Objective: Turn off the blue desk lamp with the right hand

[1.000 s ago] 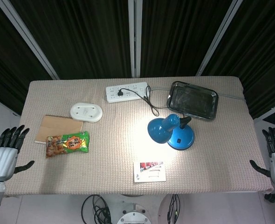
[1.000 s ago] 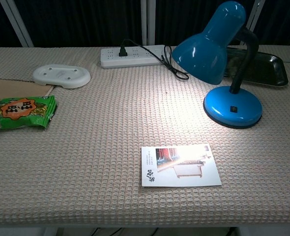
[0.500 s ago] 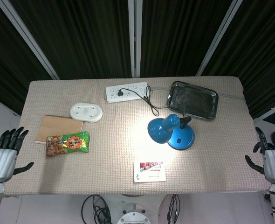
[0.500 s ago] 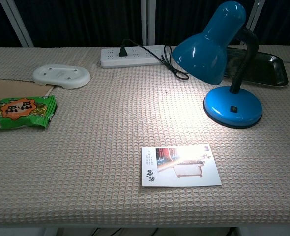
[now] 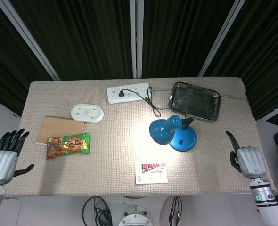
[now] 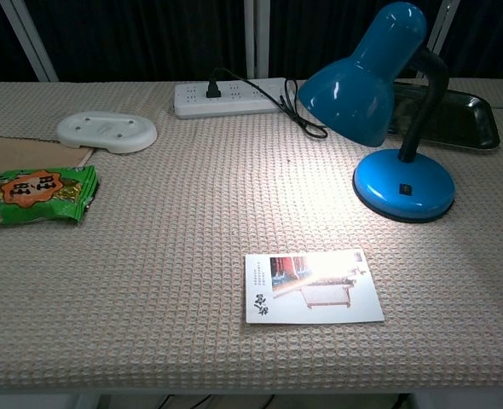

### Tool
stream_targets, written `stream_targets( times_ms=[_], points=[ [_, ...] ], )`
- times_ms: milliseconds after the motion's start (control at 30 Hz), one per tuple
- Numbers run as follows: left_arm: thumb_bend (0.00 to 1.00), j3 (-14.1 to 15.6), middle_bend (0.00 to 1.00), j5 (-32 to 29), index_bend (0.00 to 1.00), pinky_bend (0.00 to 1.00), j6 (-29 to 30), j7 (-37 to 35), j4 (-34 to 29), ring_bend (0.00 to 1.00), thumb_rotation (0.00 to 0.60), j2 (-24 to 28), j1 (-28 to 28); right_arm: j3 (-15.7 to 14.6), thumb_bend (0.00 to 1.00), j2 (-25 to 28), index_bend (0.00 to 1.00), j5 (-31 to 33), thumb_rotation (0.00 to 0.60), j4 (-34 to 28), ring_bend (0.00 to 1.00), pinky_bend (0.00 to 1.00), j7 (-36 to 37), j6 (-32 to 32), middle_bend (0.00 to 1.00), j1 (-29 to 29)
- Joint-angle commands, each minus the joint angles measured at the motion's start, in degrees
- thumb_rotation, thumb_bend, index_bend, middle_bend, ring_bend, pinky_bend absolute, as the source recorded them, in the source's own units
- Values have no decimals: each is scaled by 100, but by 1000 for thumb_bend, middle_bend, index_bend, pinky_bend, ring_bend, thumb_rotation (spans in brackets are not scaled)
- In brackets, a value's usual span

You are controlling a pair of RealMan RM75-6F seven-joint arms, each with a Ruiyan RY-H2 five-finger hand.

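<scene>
Lamp (image 5: 173, 133): the blue desk lamp is seen right of centre on the cloth-covered table (image 5: 106, 155), its round base (image 6: 403, 185) flat on the cloth and its shade (image 6: 356, 70) tipped down toward the left. It is lit, and a bright patch is thrown on the cloth and on the printed card (image 6: 312, 286) lying nearer the front edge. A black switch (image 6: 404, 189) is set in the top of the base. The cord (image 5: 148, 101) is run back to the white power strip (image 5: 128, 92) at the rear.

Behind the lamp a dark tray (image 5: 195, 101) is placed; nothing can be made out inside it. On the left side a white oval dish (image 5: 87, 113) is found, with a brown notebook (image 5: 59, 128) in front of it and a green snack packet (image 5: 68, 145) lying partly on the notebook.

Both hands are shown only in the head view. The right hand (image 5: 247, 159) is held over the right edge of the table, well apart from the lamp, one finger extended and the rest curled in and grasping nothing. The left hand (image 5: 4, 157) is kept off the left edge, fingers spread, likewise released. The chest view gives the lamp's switch and the card's print clearly, but no hand is caught in it.
</scene>
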Motion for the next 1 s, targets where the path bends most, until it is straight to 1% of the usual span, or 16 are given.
stream_targets(
  times_ms=[33, 133, 300, 567, 800, 1000],
  points=[
    [0, 15, 0, 9, 0, 0, -18, 45, -55, 0, 600, 31, -1, -52, 681, -150, 0, 157, 600, -222, 967, 1000, -580, -604, 1000, 396],
    [0, 12, 0, -22, 0, 0, -30, 75, -91, 0, 600, 47, 5, -49, 693, -205, 0, 247, 600, -404, 967, 1000, -914, -932, 1000, 615],
    [0, 29, 0, -147, 0, 0, -170, 128, -138, 0, 600, 68, -4, 4, 720, -250, 0, 624, 600, -585, 968, 1000, -936, -1633, 1000, 1004],
    [0, -3, 0, -258, 0, 0, -254, 76, -79, 0, 600, 68, -24, 74, 728, -672, 0, 1034, 600, -240, 967, 1000, -1343, -1949, 1000, 1351],
    [0, -11, 0, -276, 0, 0, -301, -10, 11, 0, 600, 40, -46, 35, 738, -852, 0, 1399, 600, -75, 967, 1000, -1533, -2177, 1000, 1544],
    [0, -9, 0, -276, 0, 0, -298, -91, 81, 0, 600, 20, -40, -61, 746, -931, 0, 1437, 600, -33, 967, 1000, -1573, -2214, 1000, 1631]
  ],
)
